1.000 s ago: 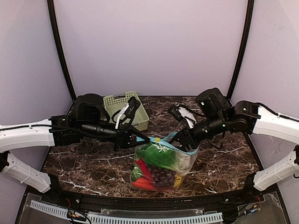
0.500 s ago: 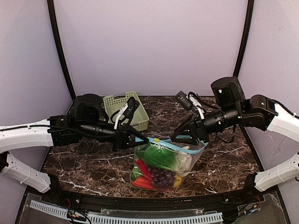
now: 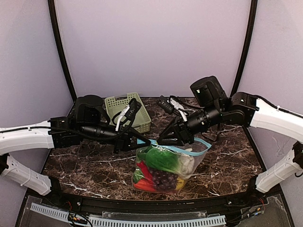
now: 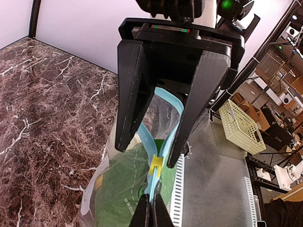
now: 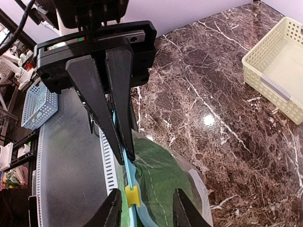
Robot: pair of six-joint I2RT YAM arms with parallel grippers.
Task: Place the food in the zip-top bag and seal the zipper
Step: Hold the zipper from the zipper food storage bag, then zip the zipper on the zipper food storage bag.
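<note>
Blue zipper (image 4: 151, 187) sits pinched flat in the left gripper (image 4: 151, 208). The right gripper (image 5: 147, 195) gapes astride the yellow slider (image 5: 132, 196). Beneath both, the bag (image 3: 199, 153) holds the food (image 3: 161, 161) on the counter (image 3: 94, 165), with the basket (image 3: 124, 106) behind the left gripper.

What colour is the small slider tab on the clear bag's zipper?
Yellow; the small slider tab shows best in the left wrist view.

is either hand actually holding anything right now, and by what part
The left hand is shut on the zip-top bag by its zipper strip, just beside the slider. The right hand is open around the slider, gripping nothing.
</note>
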